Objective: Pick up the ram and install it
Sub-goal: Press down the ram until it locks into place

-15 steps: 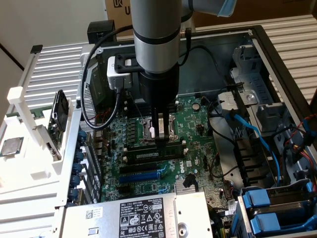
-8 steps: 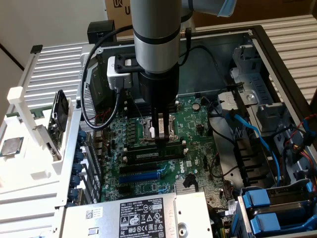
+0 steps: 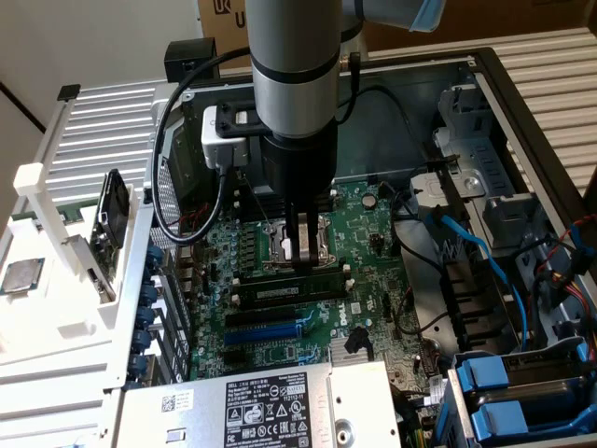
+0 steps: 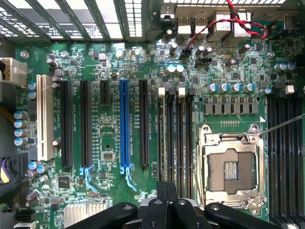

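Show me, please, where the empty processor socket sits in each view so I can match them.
Exterior view: the processor socket sits mid-motherboard, farther up the picture than the blue slot.
Wrist view: the processor socket lies between two banks of black memory slots.
Shared landmark: the blue slot.

glossy green motherboard [image 4: 114, 57], matt black plastic slots [image 4: 143, 124], shiny metal socket frame [image 4: 231, 164].

Ram [image 3: 287, 290]: long thin dark stick with a pale label strip; on edge along the memory slots; at 6 o'clock from the socket [image 3: 300, 245].
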Robot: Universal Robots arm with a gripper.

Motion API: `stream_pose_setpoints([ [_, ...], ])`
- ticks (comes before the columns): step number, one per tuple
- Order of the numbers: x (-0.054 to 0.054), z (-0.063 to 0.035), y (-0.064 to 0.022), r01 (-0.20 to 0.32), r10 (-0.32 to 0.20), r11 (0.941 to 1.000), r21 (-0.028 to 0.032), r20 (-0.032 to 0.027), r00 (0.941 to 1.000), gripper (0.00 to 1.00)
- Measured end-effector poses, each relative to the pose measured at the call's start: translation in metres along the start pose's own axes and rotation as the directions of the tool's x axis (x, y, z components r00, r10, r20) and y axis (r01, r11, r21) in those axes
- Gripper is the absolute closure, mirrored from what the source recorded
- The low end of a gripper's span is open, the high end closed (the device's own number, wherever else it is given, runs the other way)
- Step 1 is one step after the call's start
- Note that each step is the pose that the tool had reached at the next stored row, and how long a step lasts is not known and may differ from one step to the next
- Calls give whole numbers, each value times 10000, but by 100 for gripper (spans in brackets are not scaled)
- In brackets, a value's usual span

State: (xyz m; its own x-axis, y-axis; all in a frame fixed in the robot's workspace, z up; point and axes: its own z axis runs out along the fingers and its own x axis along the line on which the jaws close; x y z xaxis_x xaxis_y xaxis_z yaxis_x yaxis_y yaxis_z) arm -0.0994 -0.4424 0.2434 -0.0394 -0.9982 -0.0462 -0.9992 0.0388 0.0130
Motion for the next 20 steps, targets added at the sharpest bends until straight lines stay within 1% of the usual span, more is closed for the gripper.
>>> stream_pose_setpoints([
  [2, 0, 0, 0, 0, 0, 10000, 0, 0, 10000, 89],
  [3, -30, 5, 1, 0, 0, 10000, 0, -1, 10000, 89],
  [4, -34, 12, 6, 0, 0, 10000, 0, 1, 10000, 89],
  [7, -32, 25, 59, -1, 1, 10000, 0, 0, 10000, 89],
  [20, -36, 69, 85, 0, 0, 10000, -1, -2, 10000, 89],
])
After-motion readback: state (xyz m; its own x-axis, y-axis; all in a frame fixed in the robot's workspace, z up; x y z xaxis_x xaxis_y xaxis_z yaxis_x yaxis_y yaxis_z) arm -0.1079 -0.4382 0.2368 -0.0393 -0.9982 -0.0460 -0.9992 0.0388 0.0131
